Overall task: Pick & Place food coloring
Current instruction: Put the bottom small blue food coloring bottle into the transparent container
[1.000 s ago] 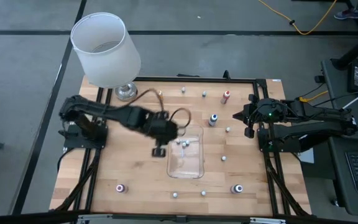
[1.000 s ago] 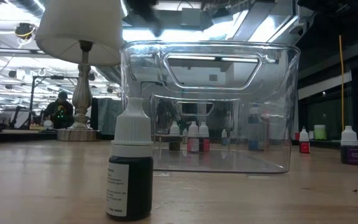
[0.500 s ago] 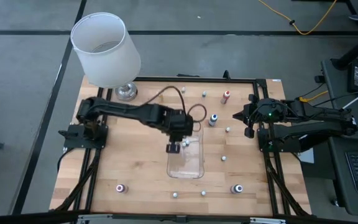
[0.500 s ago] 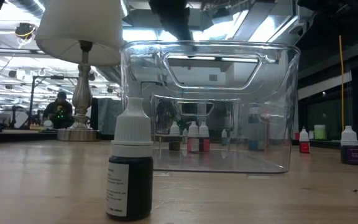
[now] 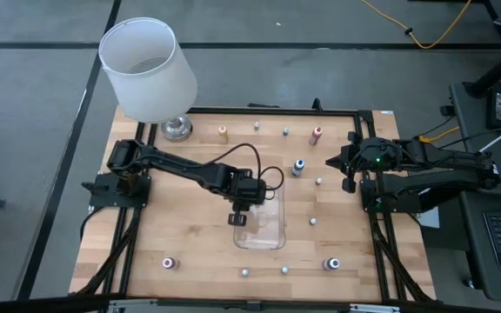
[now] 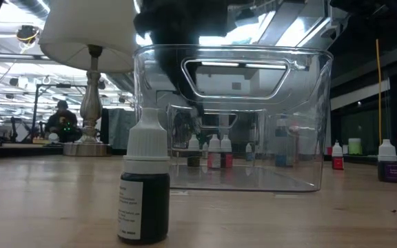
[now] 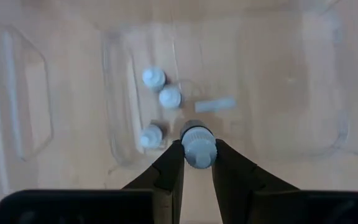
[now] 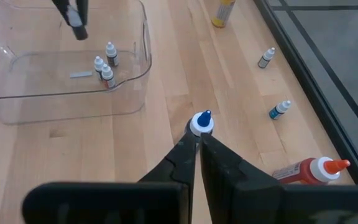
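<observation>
Much of the left gripper (image 5: pixel 238 219) is masked in the low view, where only a dark blur shows through the tray's clear wall, and the colour of the bottle it carries cannot be made out from any view. Going from the left of the table, a white-shaded lamp (image 5: pixel 149 69) stands at the far corner, and a pink-filled bottle (image 5: pixel 170 263) sits alone near the front edge. The left arm reaches across to the clear plastic tray (image 5: pixel 274 235) at the table's middle, its fingers (image 7: pixel 168 169) closed narrowly on a white-capped dropper bottle (image 7: pixel 197 144) held well above the tray floor. Three bottles (image 7: pixel 159 96) already stand inside the tray, close together, beside a small flat label-like strip (image 7: pixel 215 104). Half a second ago the gripper hung over the tray's far end; it now sits lower and nearer the front, and a second ago it was outside the tray, off its left side. Other food coloring bottles lie scattered over the wood, among them a dark one (image 6: pixel 144 193) close to the low camera and a red one (image 5: pixel 317 135) near the back. At the right edge, the right gripper (image 5: pixel 347 165) waits with its fingers pressed together, a blue-tipped bottle (image 8: pixel 202 122) just beyond them.
</observation>
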